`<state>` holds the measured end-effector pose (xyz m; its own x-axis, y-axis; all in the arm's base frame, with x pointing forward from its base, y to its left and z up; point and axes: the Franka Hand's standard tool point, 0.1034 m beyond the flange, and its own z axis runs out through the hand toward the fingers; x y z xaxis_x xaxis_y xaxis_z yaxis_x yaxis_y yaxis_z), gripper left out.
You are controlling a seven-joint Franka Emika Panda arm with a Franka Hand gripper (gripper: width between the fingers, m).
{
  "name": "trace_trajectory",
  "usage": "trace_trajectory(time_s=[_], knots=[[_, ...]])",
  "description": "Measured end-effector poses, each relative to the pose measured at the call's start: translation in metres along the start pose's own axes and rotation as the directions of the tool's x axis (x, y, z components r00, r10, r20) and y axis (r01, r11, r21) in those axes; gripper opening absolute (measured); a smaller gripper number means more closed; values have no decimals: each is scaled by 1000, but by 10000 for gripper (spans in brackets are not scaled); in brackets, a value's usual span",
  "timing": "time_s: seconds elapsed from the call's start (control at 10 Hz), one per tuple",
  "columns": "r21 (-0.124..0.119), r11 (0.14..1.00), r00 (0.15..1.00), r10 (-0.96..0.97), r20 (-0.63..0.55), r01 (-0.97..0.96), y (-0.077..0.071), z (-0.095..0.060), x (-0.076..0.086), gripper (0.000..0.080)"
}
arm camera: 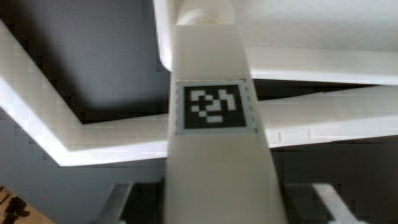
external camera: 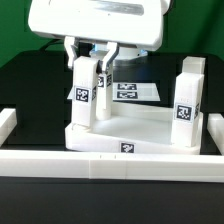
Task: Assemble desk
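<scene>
The gripper [external camera: 91,52] is clasping the top of an upright white leg [external camera: 83,92], standing it on the tabletop's [external camera: 135,128] corner at the exterior view's left; another leg [external camera: 187,100] is standing at the right corner; if the held leg is tilting off its socket, pressing could be jamming it or shoving the tabletop against the border rail [external camera: 110,165].

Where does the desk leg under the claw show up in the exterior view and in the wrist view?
Exterior view: the leg stands upright on the tabletop near the exterior view's left, with the claw closed around its top.
Wrist view: the same leg runs lengthwise through the middle of the picture, over the tabletop's rim.
Shared landmark: the black-and-white tag on this leg's face, also seen from the wrist.
</scene>
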<state>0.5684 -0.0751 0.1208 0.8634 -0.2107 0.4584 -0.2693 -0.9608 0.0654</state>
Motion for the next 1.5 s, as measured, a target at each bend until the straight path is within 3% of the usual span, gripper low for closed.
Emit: trace_trajectory(time_s=[0.1,0.2,0.4,0.7,1.0,1.3,1.5], knots=[[0,1000,1000,0,1,0,0,0,0,371],[0,1000,1000,0,1,0,0,0,0,371],[-9,1000,1000,-5,6,5,8,3,-1,619],[-5,1000,1000,1,6,-1,12,-2,3,648],[25,999,999,28,29,-29,12,-17,16,649],[30,999,998,27,58,-29,10,-14,12,649],[52,998,982,32,186,-43,7,-10,4,649]])
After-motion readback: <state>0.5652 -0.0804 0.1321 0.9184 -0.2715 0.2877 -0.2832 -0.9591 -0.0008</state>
